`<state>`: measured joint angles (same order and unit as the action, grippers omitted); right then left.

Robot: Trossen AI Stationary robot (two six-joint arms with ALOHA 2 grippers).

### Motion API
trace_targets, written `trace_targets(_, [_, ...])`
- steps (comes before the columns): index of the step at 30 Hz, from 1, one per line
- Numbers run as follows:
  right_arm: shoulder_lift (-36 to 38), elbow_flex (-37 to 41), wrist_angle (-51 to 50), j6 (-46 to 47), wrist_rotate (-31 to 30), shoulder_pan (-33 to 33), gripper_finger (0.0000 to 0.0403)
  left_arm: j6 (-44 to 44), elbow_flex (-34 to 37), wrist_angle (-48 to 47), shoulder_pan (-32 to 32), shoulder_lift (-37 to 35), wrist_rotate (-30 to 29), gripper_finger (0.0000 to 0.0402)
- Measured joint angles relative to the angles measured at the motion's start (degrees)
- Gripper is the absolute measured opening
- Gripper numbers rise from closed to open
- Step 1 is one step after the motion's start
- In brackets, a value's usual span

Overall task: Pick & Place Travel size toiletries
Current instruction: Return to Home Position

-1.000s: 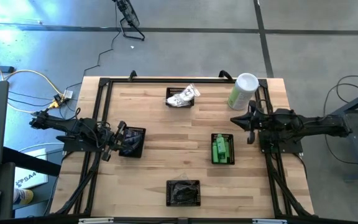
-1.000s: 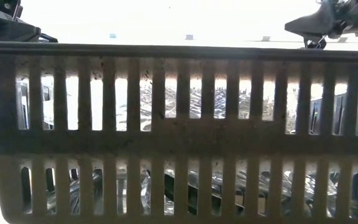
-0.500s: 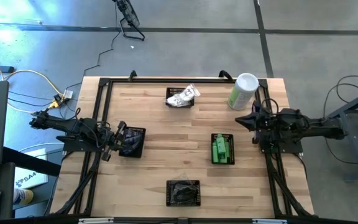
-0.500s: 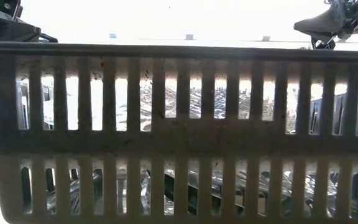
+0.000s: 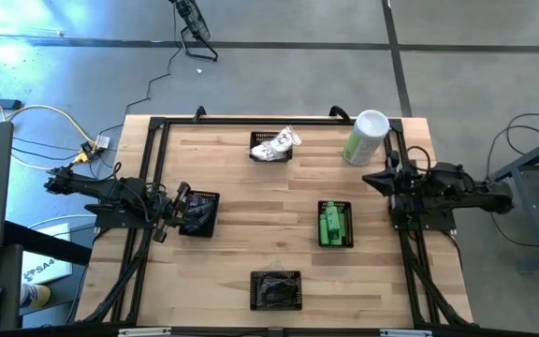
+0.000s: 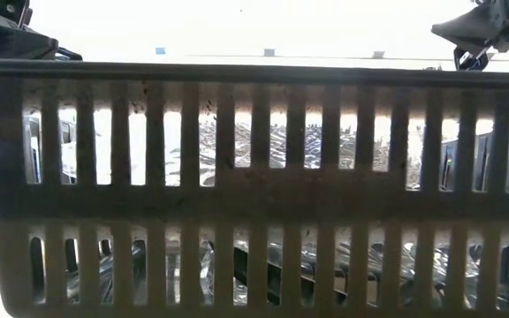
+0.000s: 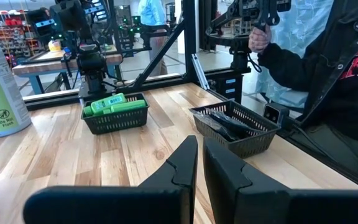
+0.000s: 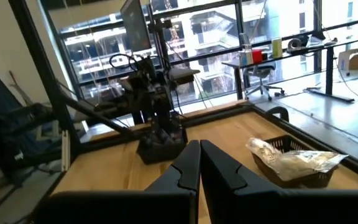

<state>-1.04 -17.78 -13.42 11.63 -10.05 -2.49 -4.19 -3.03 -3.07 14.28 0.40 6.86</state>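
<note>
The toiletries lie sorted in black mesh baskets on the wooden table. White crinkly packets (image 5: 274, 143) fill the far-middle basket. Green bottles (image 5: 333, 224) fill the basket at the right. Black tubes (image 5: 276, 289) lie in the near one and dark pieces (image 5: 198, 213) in the left one. My left gripper (image 5: 180, 208) hovers shut and level above the left basket's outer edge; its fingers (image 7: 199, 163) hold nothing. My right gripper (image 5: 371, 178) is shut and empty by the table's right edge, beside the canister; its tips (image 8: 199, 158) point level across the table.
A tall pale-green canister with a white lid (image 5: 366, 138) stands at the far right corner. A black frame (image 5: 148, 168) borders the table. The near basket's slatted wall (image 6: 254, 177) fills the low view. A person (image 7: 328, 74) stands beyond the table's near edge.
My right gripper has drawn back toward the table's right edge, staying shut and level. The left arm and all baskets have kept still.
</note>
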Motion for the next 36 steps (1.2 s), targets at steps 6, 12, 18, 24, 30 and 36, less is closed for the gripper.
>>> trace_targets(6, [0.6,0.0,-1.4,1.9,2.6,0.0,0.0004,0.0,0.0,0.0,0.0,0.0,0.0,0.0024])
trace_targets(12, [0.6,0.3,-1.4,1.4,3.3,0.0,0.0004,0.0,0.0,0.0,0.0,0.0,0.0,0.0024])
trace_targets(18, [0.7,5.9,1.7,-1.1,6.0,0.0,0.0004,0.0,0.0,0.0,0.0,0.0,0.0,0.0024])
trace_targets(24, [0.7,8.7,2.8,0.1,8.5,0.0,0.0004,0.0,0.0,0.0,0.0,0.0,0.0,0.0024])
trace_targets(30, [0.7,13.3,7.8,-1.9,13.3,0.0,0.0004,0.0,0.0,0.0,0.0,0.0,0.0,0.0024])
trace_targets(36, [0.3,15.6,10.8,-2.8,11.4,0.0,0.0004,0.0,0.0,0.0,0.0,0.0,0.0,0.0024])
